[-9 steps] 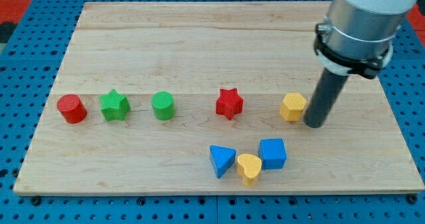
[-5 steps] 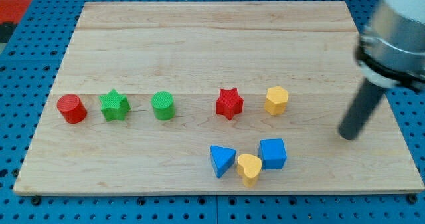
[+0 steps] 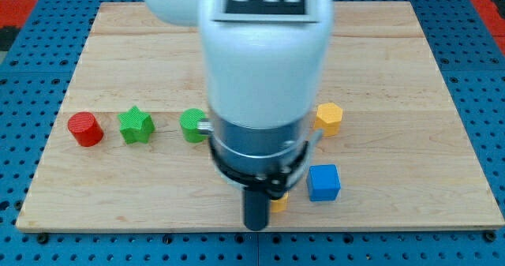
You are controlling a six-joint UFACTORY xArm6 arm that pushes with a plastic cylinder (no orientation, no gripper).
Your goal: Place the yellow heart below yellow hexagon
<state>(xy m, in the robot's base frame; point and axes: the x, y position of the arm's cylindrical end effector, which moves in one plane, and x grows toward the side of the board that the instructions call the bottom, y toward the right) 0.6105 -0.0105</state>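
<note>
The yellow hexagon [image 3: 328, 118] lies right of the board's middle. Of the yellow heart only a small yellow sliver [image 3: 278, 203] shows, near the board's bottom edge, left of the blue cube [image 3: 323, 182] and below-left of the hexagon. My rod comes down in front of it, and my tip [image 3: 255, 226] rests just left of and below that sliver, at the board's bottom edge. The arm's white body hides the board's middle.
On the wooden board [image 3: 118, 45], a red cylinder [image 3: 84, 129], a green star [image 3: 136, 125] and a green cylinder [image 3: 191, 124], partly covered by the arm, stand in a row at the left. The red star and blue triangle are hidden behind the arm.
The arm swung from the board's right side to the bottom middle, so my tip now sits by the yellow heart. The yellow hexagon had been pushed left earlier and stays there.
</note>
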